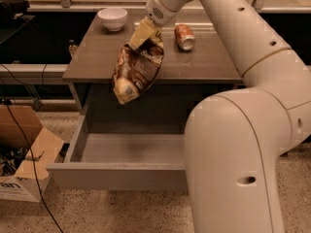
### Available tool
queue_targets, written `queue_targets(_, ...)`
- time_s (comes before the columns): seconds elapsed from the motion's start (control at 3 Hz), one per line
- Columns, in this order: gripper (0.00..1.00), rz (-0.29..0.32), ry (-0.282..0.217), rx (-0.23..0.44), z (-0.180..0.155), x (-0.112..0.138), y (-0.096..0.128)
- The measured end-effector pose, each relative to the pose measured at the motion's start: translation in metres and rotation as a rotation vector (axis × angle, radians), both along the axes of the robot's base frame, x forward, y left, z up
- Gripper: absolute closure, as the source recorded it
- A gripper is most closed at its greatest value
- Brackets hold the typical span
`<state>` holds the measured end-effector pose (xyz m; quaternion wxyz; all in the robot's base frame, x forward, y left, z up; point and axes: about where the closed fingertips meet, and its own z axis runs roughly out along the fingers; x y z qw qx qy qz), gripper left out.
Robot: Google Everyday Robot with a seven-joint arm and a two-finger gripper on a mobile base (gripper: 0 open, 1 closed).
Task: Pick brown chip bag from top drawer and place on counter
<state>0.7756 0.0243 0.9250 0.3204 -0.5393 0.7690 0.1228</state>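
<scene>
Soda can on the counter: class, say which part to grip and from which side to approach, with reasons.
Probably grip the red soda can across its round body at mid-length, from above: it lies on its side on the counter, curved wall upward, nothing touching it. The gripper, above the counter beside the can, is opening to release the hanging brown chip bag first.

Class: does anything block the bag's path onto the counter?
Nothing visible does. The gripper is releasing the brown chip bag over the front edge of the counter; the white bowl and red soda can sit farther back.
</scene>
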Motion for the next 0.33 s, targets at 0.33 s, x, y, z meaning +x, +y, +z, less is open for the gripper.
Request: queue_targets(0.33,0.00,0.001,0.003,-0.003,-0.0024,-0.0001,0.0007)
